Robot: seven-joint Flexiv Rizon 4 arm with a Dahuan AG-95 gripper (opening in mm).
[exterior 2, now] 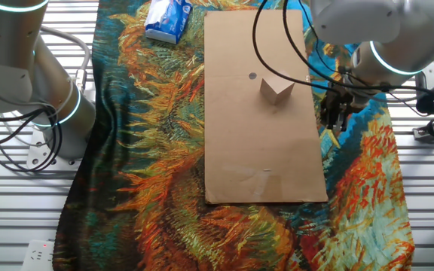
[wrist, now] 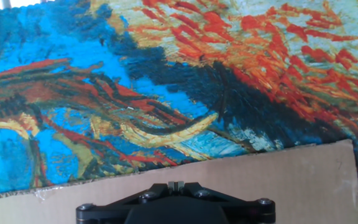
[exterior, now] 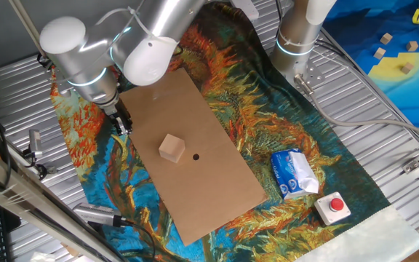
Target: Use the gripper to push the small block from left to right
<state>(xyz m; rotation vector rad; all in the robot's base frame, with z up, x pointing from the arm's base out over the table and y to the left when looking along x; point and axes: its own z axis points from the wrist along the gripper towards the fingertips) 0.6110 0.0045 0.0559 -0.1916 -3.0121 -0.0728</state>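
The small block point(exterior: 172, 147) is a tan wooden cube that sits on a brown cardboard sheet point(exterior: 209, 196), near a black dot. It also shows in the other fixed view point(exterior 2: 276, 91). My gripper point(exterior: 122, 122) hangs low at the left edge of the cardboard, over the painted cloth, apart from the block with a gap between them. In the other fixed view the gripper point(exterior 2: 336, 113) is to the right of the block. In the hand view the fingertips point(wrist: 176, 185) are pressed together and hold nothing. The block is out of the hand view.
A blue-and-white packet point(exterior: 293, 173) and a beige box with a red button point(exterior: 333, 207) lie on the cloth to the right of the cardboard. A second arm column point(exterior: 300, 29) stands at the back. Tiny wooden blocks point(exterior: 407, 67) lie on a blue-yellow surface at far right.
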